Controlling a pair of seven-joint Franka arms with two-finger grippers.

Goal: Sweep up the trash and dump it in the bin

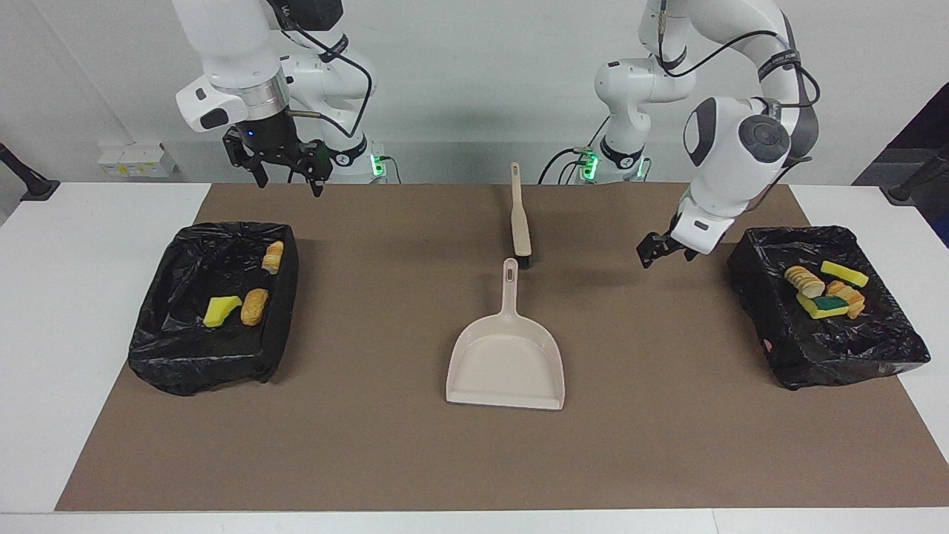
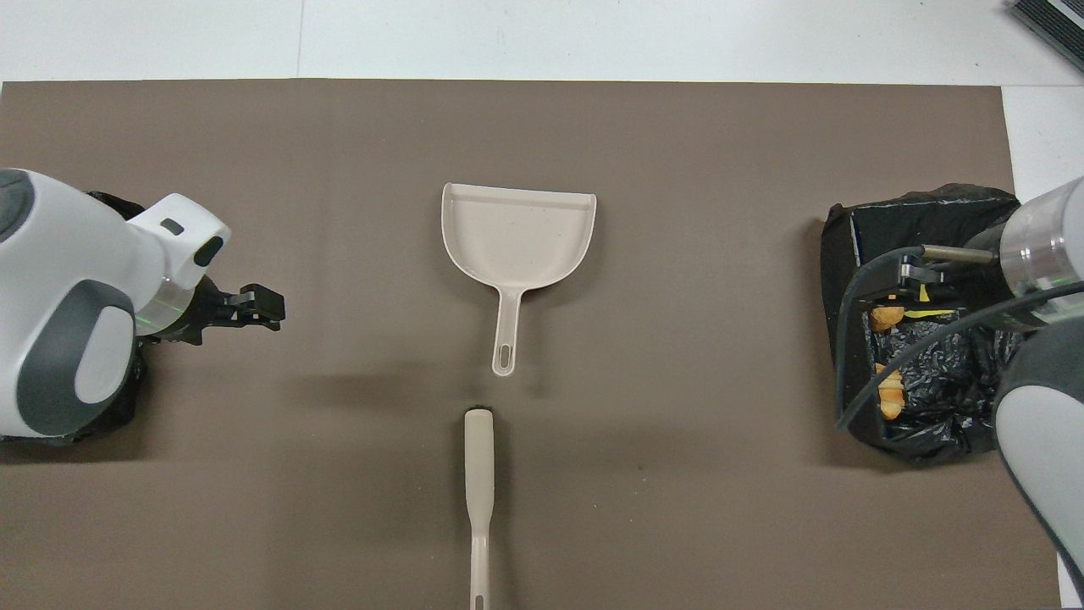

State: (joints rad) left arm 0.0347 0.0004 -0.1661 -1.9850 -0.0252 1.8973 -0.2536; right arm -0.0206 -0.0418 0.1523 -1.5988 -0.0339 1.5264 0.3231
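Note:
The trash lies in two black-lined bins. The bin (image 1: 200, 367) at the right arm's end holds a yellow sponge chunk (image 1: 221, 308) and two bread-like lumps (image 1: 254, 306). The bin (image 1: 838, 363) at the left arm's end holds several scraps (image 1: 823, 293). An empty beige dustpan (image 1: 506, 360) (image 2: 517, 233) lies mid-mat, with the beige hand brush (image 1: 520, 222) (image 2: 479, 462) nearer the robots in line with its handle. My left gripper (image 1: 665, 254) (image 2: 261, 308) hangs open and empty over the mat beside the bin at its end. My right gripper (image 1: 285, 172) waits open and empty, raised over the mat's edge by its bin.
A brown mat (image 1: 667, 445) covers most of the white table (image 1: 89, 245). In the overhead view the right arm (image 2: 1037, 254) covers part of its bin (image 2: 919, 212), where bread-like lumps (image 2: 887, 317) show; the left arm hides most of the other bin.

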